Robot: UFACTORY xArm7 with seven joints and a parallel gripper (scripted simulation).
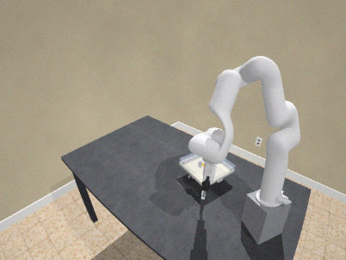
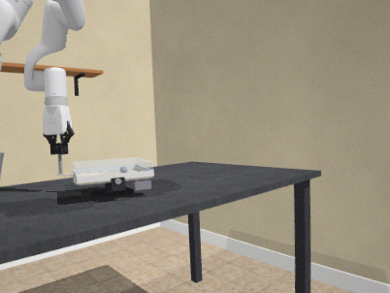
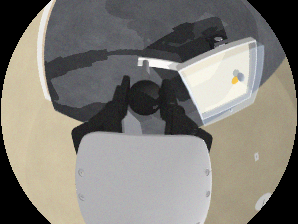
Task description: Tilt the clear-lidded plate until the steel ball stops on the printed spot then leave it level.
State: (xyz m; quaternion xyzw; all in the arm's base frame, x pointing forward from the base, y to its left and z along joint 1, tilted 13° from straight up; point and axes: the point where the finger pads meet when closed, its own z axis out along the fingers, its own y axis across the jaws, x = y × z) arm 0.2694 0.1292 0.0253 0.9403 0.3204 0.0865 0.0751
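The clear-lidded plate (image 1: 222,174) (image 2: 96,179) (image 3: 208,87) is a shallow white tray on a dark pivot mount (image 2: 116,181) near the robot's side of the table. The steel ball (image 2: 123,169) (image 3: 240,75) lies inside it, right beside the orange printed spot (image 1: 201,164) (image 3: 234,80). From the side the plate looks close to level. My gripper (image 1: 206,182) (image 2: 59,146) (image 3: 145,85) points down just in front of the plate. It is shut on the dark knob (image 3: 143,95) of a thin upright stick (image 1: 203,195) (image 2: 60,164) that rises from a white bar fixed to the plate.
The dark table (image 1: 125,159) (image 2: 233,181) carries the plate mount and a small grey block (image 2: 142,184) under the plate's edge. The robot's base (image 1: 267,217) stands at the table's near right corner. A wooden wall shelf (image 2: 48,68) hangs behind the arm.
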